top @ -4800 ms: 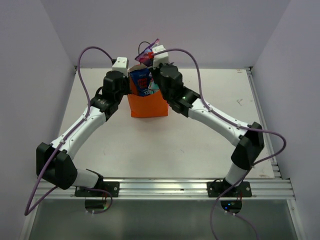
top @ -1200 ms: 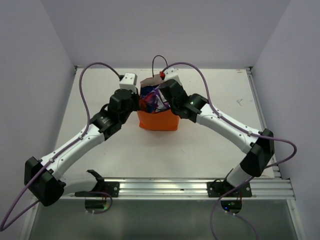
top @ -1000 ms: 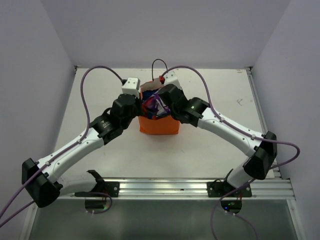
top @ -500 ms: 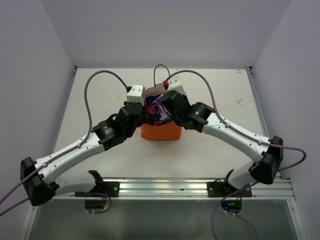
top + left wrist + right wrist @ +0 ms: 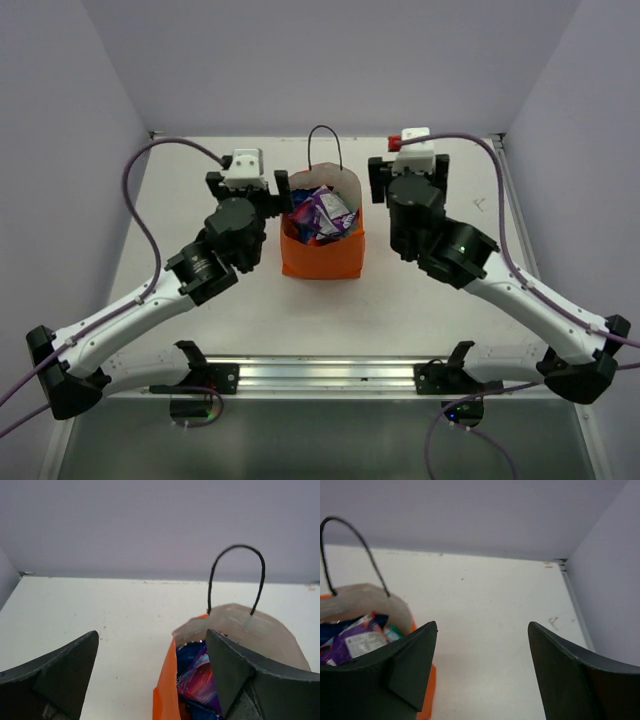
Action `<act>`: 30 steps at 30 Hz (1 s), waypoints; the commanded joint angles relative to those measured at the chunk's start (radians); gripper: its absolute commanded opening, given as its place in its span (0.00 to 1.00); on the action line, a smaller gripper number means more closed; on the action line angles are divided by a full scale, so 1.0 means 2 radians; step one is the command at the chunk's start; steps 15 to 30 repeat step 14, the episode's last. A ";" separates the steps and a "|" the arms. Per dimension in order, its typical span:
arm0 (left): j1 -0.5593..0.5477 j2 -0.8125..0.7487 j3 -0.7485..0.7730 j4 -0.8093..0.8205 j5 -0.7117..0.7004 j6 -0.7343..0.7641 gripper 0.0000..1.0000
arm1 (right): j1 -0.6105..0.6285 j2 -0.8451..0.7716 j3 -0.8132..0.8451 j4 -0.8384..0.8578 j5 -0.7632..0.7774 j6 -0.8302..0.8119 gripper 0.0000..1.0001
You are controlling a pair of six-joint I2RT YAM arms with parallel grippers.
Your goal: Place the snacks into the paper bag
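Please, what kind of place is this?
Probably a robot test cell, not a home: a white table boxed in by plain walls, with the left arm and right arm bolted to a metal rail.

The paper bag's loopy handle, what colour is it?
Black. The thin loop handle of the upright orange paper bag shows best in the left wrist view.

Snacks [image 5: 322, 212] in the paper bag [image 5: 320, 262] mid-table [image 5: 420, 300], left gripper [image 5: 247, 185] just left, right gripper [image 5: 408, 178] right of it
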 commanded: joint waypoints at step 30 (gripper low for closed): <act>0.158 -0.103 -0.121 0.047 -0.013 -0.067 1.00 | -0.008 -0.150 -0.182 0.074 0.190 -0.026 0.83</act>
